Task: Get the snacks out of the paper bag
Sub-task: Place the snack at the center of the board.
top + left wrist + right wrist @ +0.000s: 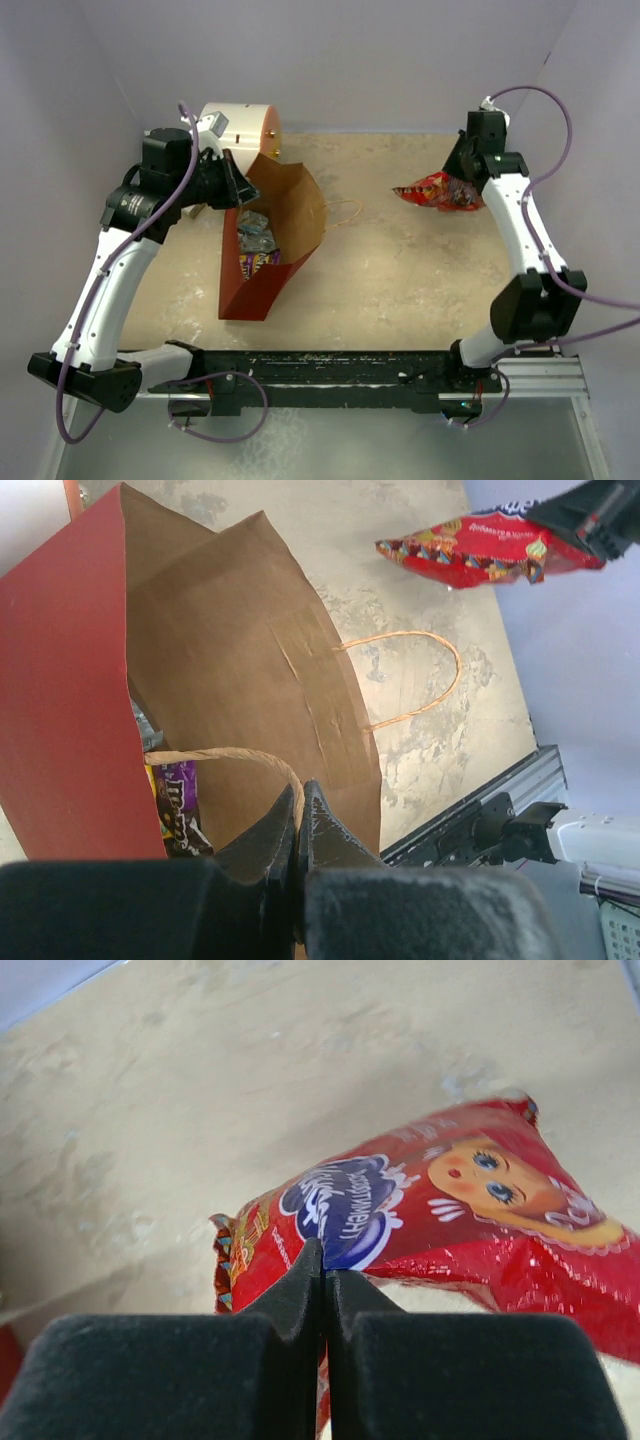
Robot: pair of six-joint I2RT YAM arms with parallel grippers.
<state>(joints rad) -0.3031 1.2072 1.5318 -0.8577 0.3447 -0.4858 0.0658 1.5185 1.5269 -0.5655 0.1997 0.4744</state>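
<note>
The paper bag (285,215), red outside and brown inside, lies open on the table at the left. Inside it show a yellow-purple packet (258,262) and silver-grey packets (254,232). My left gripper (300,802) is shut on the bag's near cord handle (230,756) at its mouth. The yellow-purple packet (178,802) shows inside in the left wrist view. The red snack bag with a blue oval logo (420,1215) hangs from my right gripper (323,1260), which is shut on its edge, at the far right (440,190).
A white-and-orange cylinder (240,128) stands behind the bag at the back left. The bag's other cord handle (345,212) sticks out above the table. Purple walls close in the back and sides. A black rail (330,370) runs along the near edge.
</note>
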